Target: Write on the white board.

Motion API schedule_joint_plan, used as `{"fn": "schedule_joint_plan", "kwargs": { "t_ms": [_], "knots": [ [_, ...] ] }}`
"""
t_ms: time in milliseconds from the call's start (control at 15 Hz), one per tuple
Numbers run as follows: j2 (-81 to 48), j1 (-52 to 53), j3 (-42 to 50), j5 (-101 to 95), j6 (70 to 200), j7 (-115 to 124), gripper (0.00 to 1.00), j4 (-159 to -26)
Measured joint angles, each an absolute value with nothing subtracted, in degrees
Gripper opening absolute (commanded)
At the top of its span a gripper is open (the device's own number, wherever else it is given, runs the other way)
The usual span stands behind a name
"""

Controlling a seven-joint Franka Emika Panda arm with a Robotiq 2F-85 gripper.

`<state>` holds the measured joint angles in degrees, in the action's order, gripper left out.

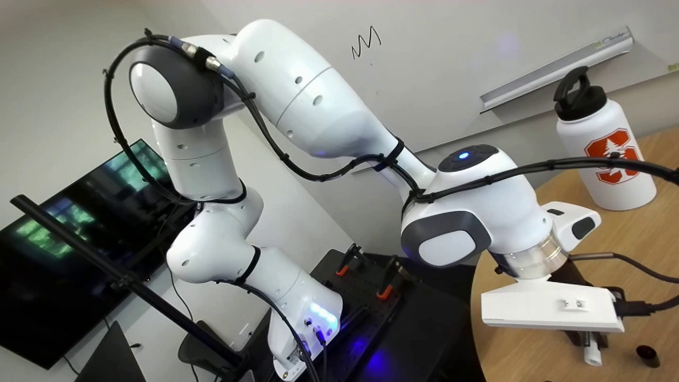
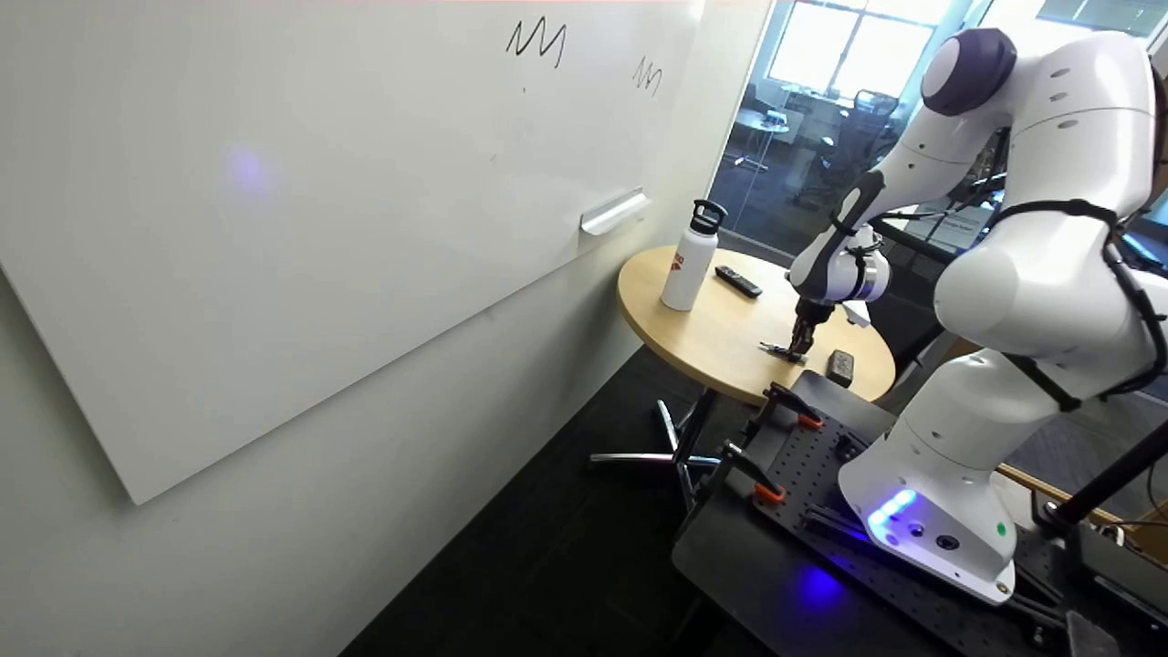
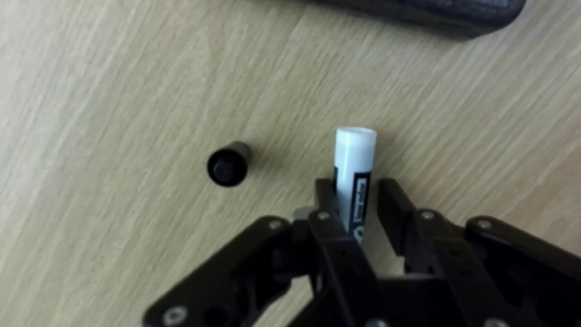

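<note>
White board (image 2: pixel 347 201): in an exterior view, flat on the wall (image 2: pixel 438 420), two black scribbles (image 2: pixel 538 38) high on it; gripper (image 2: pixel 797 354) down at the round table (image 2: pixel 712 342), well apart from the board. In an exterior view, white bottle (image 1: pixel 604 143) standing on that table, near the silver tray rail (image 1: pixel 557 71). Wrist view: gripper unclenched, fingers (image 3: pixel 395 209) parted around a white marker (image 3: pixel 354 154), strip of table showing between it and one finger; black cylinder (image 3: pixel 229 165) nearby.

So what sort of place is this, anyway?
Most likely an office or lab meeting room. The signs: a very large white board, a big dark screen and, in the bright space beyond, what looks like an office chair.
</note>
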<state>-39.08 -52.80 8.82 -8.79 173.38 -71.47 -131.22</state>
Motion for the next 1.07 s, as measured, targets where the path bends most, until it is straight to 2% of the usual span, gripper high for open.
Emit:
{"fn": "schedule_joint_plan", "kwargs": {
  "t_ms": [533,1067],
  "knots": [
    [-37.5,-48.2,12.2,-9.1,173.4,-67.0,0.09,-131.9],
    [-23.1,-34.4,19.6,-14.5,172.5,-58.1,0.08,-141.2]
  ]
}}
